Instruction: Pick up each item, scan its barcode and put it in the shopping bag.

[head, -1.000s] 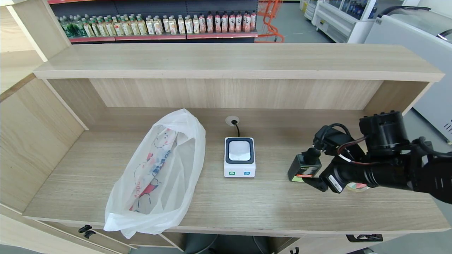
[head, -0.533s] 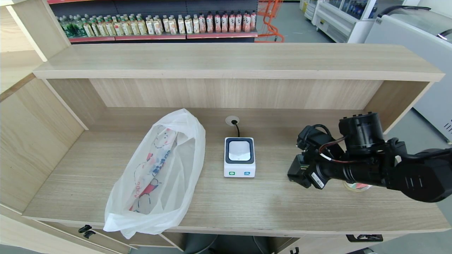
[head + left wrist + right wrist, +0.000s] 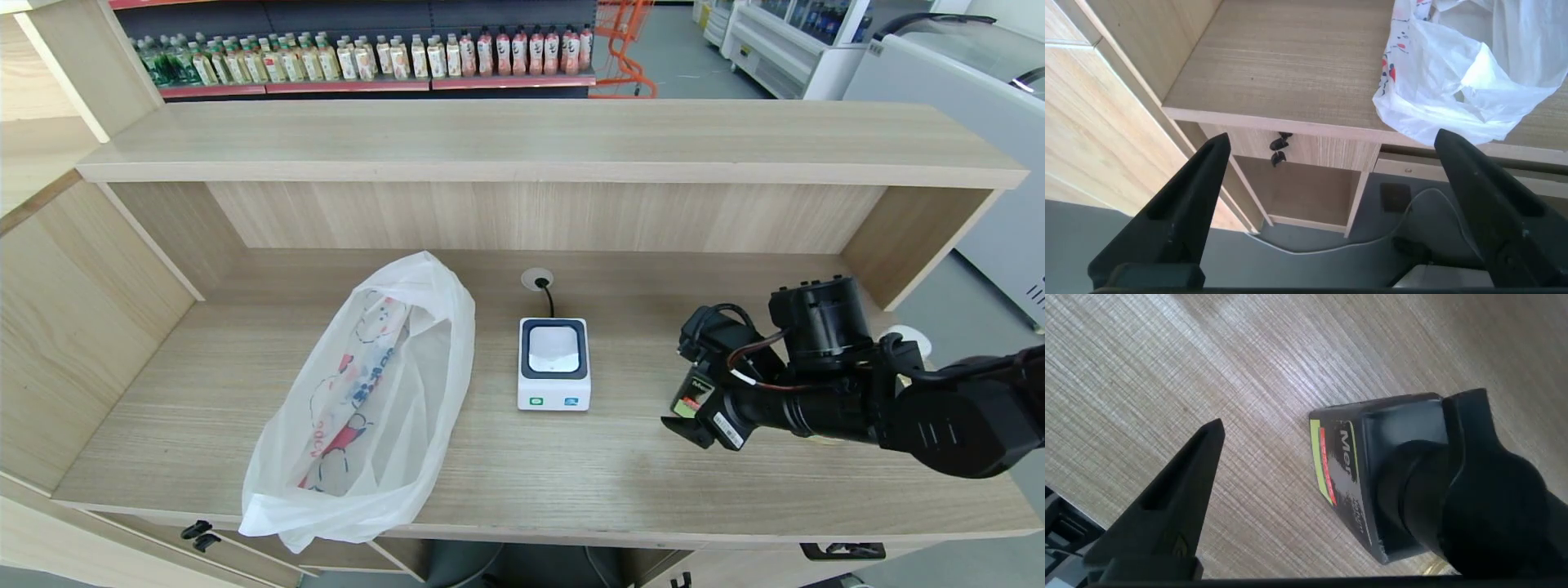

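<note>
The right end effector (image 3: pixel 1343 416) spreads wide around a squarish black bottle (image 3: pixel 1360 469) with a green-and-red label, woodgrain desk (image 3: pixel 522 465) beneath. The left end effector (image 3: pixel 1333 140) gapes wide.

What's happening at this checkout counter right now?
The robot's right gripper is low over the wooden counter, its jaws open on either side of a small black bottle to the right of the barcode scanner. The bottle has not yet been brought to the scanner. The white shopping bag lies left of the scanner with a cartoon print on it. The left gripper, jaws open and holding nothing, hangs off the counter's front edge near the bag.
</note>
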Available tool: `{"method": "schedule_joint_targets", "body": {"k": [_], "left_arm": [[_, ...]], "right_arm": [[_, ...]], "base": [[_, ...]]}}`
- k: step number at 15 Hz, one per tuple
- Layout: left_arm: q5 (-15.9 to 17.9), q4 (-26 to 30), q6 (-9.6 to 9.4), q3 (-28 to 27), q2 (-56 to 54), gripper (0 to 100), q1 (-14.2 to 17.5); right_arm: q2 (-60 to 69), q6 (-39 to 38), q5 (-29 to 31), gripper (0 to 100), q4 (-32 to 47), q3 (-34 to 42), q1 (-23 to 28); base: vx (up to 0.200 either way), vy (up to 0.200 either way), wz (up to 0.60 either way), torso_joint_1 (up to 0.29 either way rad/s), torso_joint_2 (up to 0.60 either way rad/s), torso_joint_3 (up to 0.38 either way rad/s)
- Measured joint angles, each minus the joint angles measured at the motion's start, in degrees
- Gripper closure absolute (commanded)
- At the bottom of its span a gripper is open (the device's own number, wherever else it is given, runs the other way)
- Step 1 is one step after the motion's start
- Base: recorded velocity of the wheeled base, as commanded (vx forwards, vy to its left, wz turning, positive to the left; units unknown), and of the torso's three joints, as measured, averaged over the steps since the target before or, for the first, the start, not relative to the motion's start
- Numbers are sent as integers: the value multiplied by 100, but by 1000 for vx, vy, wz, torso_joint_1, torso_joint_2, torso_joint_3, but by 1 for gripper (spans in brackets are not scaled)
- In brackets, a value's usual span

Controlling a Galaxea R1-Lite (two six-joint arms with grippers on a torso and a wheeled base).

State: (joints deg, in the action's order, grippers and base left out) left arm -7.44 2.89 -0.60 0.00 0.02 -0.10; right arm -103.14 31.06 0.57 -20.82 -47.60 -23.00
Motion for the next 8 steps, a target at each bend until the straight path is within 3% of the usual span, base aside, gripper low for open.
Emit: {"method": "schedule_joint_targets", "body": {"k": [1, 8], "left_arm": [[-2, 0, -2, 0, 0, 0, 0], [0, 0, -2, 0, 0, 0, 2]], "right_arm": [[-11, -11, -2, 100, 0, 17, 2], [22, -50, -2, 100, -967, 858, 182]], "base": [[0, 0, 0, 0, 0, 0], [0, 0, 0, 0, 0, 0]]}}
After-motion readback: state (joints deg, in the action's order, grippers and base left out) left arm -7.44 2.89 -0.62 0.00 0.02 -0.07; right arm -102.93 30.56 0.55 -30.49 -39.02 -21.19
